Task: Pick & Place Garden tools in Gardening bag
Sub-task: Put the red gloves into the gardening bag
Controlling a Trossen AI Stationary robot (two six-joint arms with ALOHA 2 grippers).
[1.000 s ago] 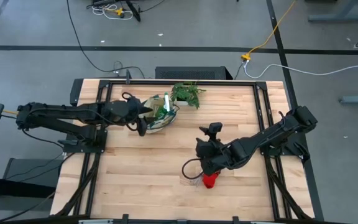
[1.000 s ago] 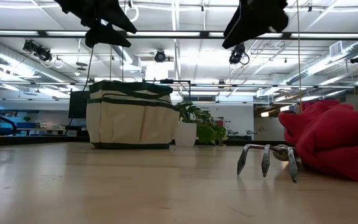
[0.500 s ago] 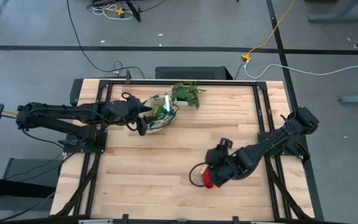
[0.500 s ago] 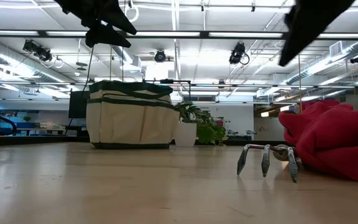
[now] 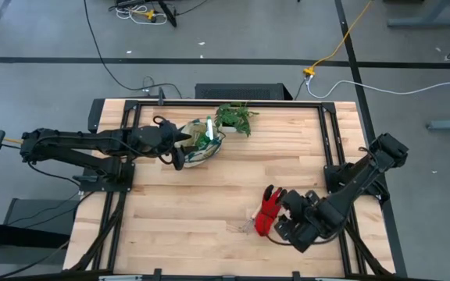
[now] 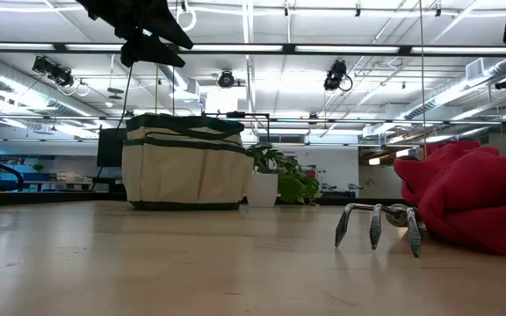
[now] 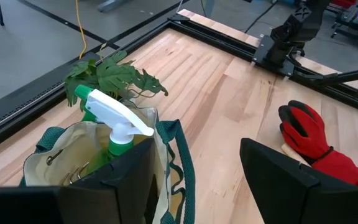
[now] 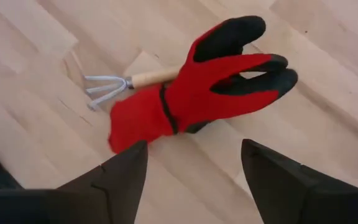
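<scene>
From where I sit, the nearest things are the red-and-black gloves point(image 8: 191, 81), lying flat on the table point(image 5: 209, 211) near its front edge, right of centre. They look soft and floppy, light, likely to sag and trail if I pinch a fingertip, so I judge the bunched cuff the better place to take hold. Under them lies the hand rake point(image 8: 126, 82): metal tines and part of the wooden handle poke out on one side. It is stiff and light, the smooth handle could slip, and I would grip that handle rather than the tines.

My right end effector point(image 8: 191, 180) hovers well above the table, to the right of the gloves, fingers spread wide, holding and touching nothing.

Farther back, toward the table's rear, stands the gardening bag point(image 7: 61, 146), soft cream fabric with green trim, with the spray bottle point(image 7: 114, 121) already upright inside it, its pale nozzle above the rim. My left end effector point(image 7: 194, 180) hangs over the bag's mouth, jaws wide apart and empty. The potted plant point(image 5: 235, 117) sits just beyond the bag.
</scene>
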